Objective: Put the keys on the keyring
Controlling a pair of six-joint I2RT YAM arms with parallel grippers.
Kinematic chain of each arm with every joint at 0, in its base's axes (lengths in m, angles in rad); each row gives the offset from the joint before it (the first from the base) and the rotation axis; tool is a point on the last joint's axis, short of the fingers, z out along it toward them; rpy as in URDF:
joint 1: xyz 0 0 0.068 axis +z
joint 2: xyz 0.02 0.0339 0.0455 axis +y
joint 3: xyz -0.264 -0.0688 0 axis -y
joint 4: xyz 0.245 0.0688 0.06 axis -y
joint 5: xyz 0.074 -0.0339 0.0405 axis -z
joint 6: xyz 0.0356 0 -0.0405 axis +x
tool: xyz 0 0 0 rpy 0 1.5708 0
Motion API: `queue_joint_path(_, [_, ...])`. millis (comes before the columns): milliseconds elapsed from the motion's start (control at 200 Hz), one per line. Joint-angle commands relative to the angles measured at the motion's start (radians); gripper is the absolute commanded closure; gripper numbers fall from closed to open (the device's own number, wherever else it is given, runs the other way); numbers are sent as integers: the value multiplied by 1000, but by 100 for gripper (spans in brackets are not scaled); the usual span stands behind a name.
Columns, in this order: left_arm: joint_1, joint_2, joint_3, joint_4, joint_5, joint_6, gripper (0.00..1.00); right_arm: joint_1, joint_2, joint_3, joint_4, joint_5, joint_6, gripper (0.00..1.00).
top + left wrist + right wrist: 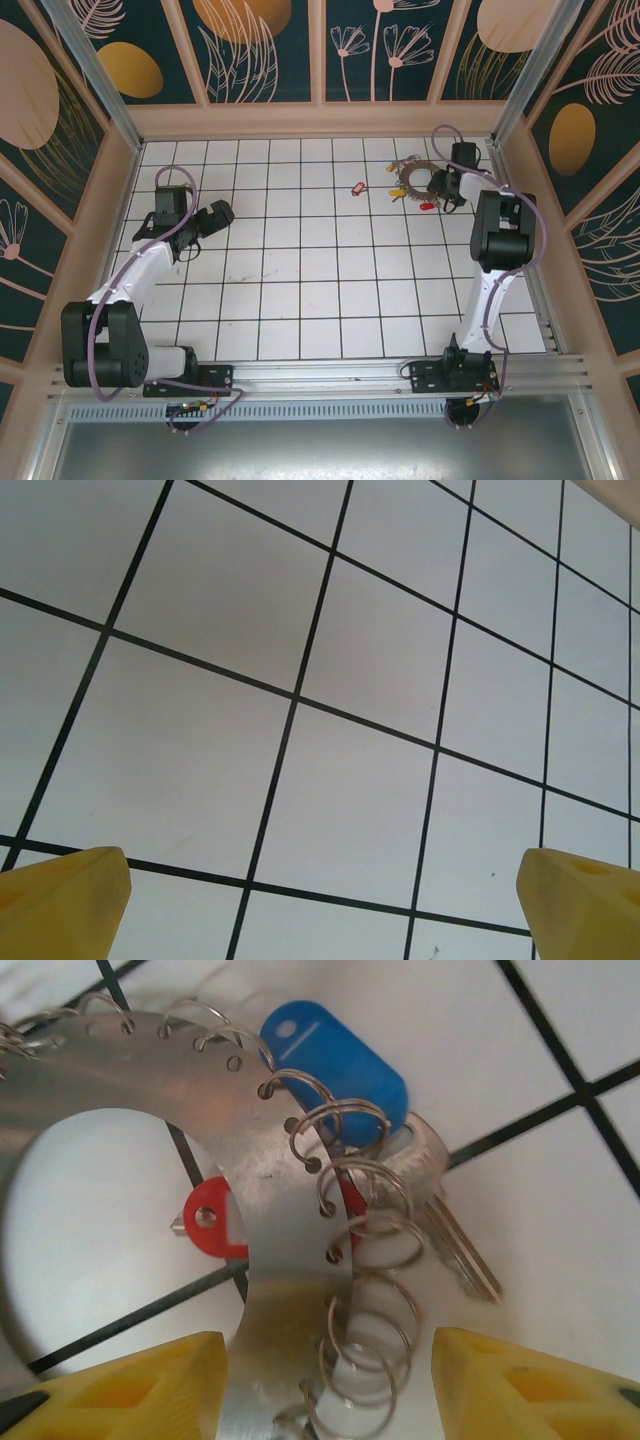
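Worktop (300,290): white tiles, black grid lines.

Left arm (150,250): parked well apart from the task things. Left jaws fully spread over bare tile with nothing between them; yellow fingertips (60,900) show at the lower corners of the left wrist view.

Right arm (500,235): reaches to the far right of the worktop. Right jaws about half open and straddling the keyring (270,1190). One yellow fingertip (130,1385) sits at the band's inner edge, the other outside the coils. No squeeze visible, so nothing is held yet.

Keyring: a flat grey metal band with punched holes along its edge, lying flat on the worktop, with one arc running straight up between the jaws. Judgement: stiff, thin, light, with a slick polished face. It would likely slide or pivot if pinched off-centre. The best hold is across the bare band's width, clear of the coils.

Keys: one with a blue tag (335,1060) sits ahead of the jaws, slightly right, its bare metal blade (465,1260) angling out on the right-finger side. A red tag (212,1222) pokes from under the band into the ring's hole, ahead of the left finger. A loose key with a pinkish-red tag (357,186) lies on the tile to the left of the right jaws, apart from the ring. Judgement: small, light and flat to the tile, so hard to pick by the blade. The plastic tag is the thicker, grippier part.

Split rings (365,1250): thin wire loops threaded through the band's holes, crowded between the jaws. They are probably springy and floppy, so a poor place to grip.
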Motion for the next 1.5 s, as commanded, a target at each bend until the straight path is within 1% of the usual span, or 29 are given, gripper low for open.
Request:
queue_joint_path(0, [3, 18, 36, -36, 35, 8, 1, 0, 70, 78, -108, 10, -39, 43])
queue_joint_path(125, [3, 19, 42, -51, 2, 17, 1, 17, 96, 96, -159, 97, -40, 43])
queue_joint_path(320, [3, 20, 42, -54, -14, 15, 1, 78, 14, 18, -199, 166, -44, 43])
queue_joint_path(465, [3, 23, 43, -52, -17, 8, 1, 141, -74, -87, -217, 152, -38, 44])
queue_joint_path(591, [3, 31, 43, -52, -4, -5, 1, 216, -157, -234, -170, 71, -66, 45])
queue_joint_path(701, [3, 31, 42, -52, 9, -10, 1, 314, -215, -334, -185, 73, -78, 46])
queue_joint_path(931, [4, 24, 32, -42, 18, -16, 1, 593, -347, -470, -196, 87, -43, 45])
queue_joint_path(1111, [2, 26, 29, -40, 19, -19, 1, 783, -404, -509, -163, 20, -85, 44])
queue_joint_path(1141, [2, 26, 28, -39, 16, -19, 1, 807, -406, -512, -150, 18, -93, 44])
queue_joint_path(1156, [2, 26, 27, -39, 15, -18, 1, 820, -407, -515, -144, -10, -98, 44])
queue_joint_path(1246, [2, 26, 26, -38, 7, -14, 1, 888, -399, -511, -109, -67, -121, 44])
queue_joint_path(1371, [2, 25, 24, -36, 2, -12, 1, 980, -393, -476, -71, -122, -192, 44])
queue_joint_path(1497, [2, 14, 15, -20, 2, -14, 1, 1016, -425, -481, -23, -171, -268, 43])
